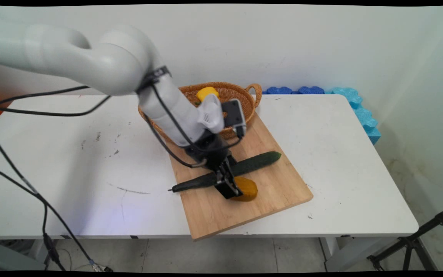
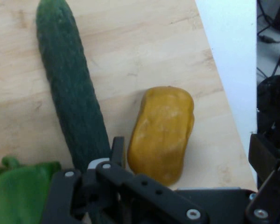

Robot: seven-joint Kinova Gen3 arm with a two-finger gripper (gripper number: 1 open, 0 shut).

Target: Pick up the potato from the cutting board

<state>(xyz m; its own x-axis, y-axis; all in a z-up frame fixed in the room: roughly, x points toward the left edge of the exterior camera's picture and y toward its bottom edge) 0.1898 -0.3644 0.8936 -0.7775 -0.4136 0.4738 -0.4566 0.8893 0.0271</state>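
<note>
White table (image 1: 321, 154) bore a wooden board (image 1: 275, 188); the gripper (image 1: 227, 188) sat low, jaws apart astride the yellow pepper (image 2: 162, 135) beside the cucumber (image 2: 70, 88), needing centring.

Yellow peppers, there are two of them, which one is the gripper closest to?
The yellow pepper lying on the cutting board beside the cucumber; the gripper is right at it. The other yellow pepper sits in the basket.
</note>
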